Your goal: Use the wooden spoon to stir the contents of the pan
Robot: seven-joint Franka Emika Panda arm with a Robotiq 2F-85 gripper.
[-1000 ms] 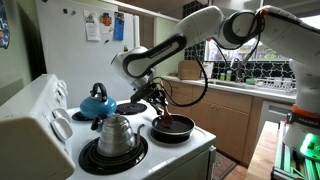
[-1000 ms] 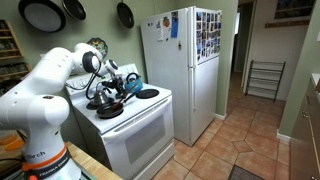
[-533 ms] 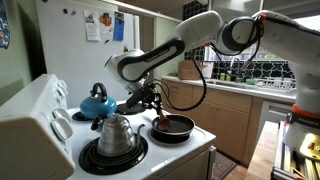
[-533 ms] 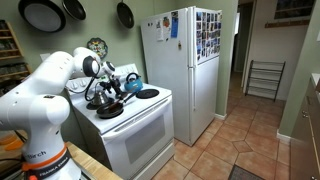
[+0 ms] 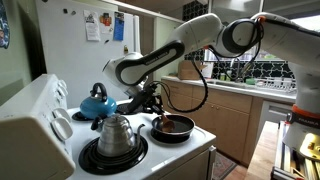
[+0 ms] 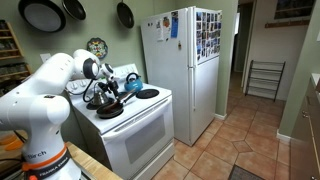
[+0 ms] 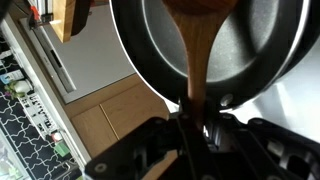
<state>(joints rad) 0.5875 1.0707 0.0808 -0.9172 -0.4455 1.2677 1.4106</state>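
The black pan (image 5: 174,128) sits on the stove's front burner, empty apart from the wooden spoon. My gripper (image 5: 151,101) hangs just above the pan's far rim and is shut on the handle of the wooden spoon (image 5: 161,116), which slants down into the pan. In the wrist view the spoon (image 7: 199,55) runs from my jaws (image 7: 194,112) up into the pan (image 7: 150,45); its bowl rests on the pan floor. In an exterior view the pan (image 6: 109,111) and my gripper (image 6: 104,92) are small.
A shiny steel kettle (image 5: 115,134) stands on the near burner and a blue kettle (image 5: 96,102) on the back burner. The white stove (image 5: 195,150) ends just past the pan. A fridge (image 6: 185,60) stands beside the stove. A wooden counter (image 5: 225,100) lies behind it.
My gripper has shifted slightly toward the kettles, dragging the spoon across the pan. The pan and kettles have stayed in place.
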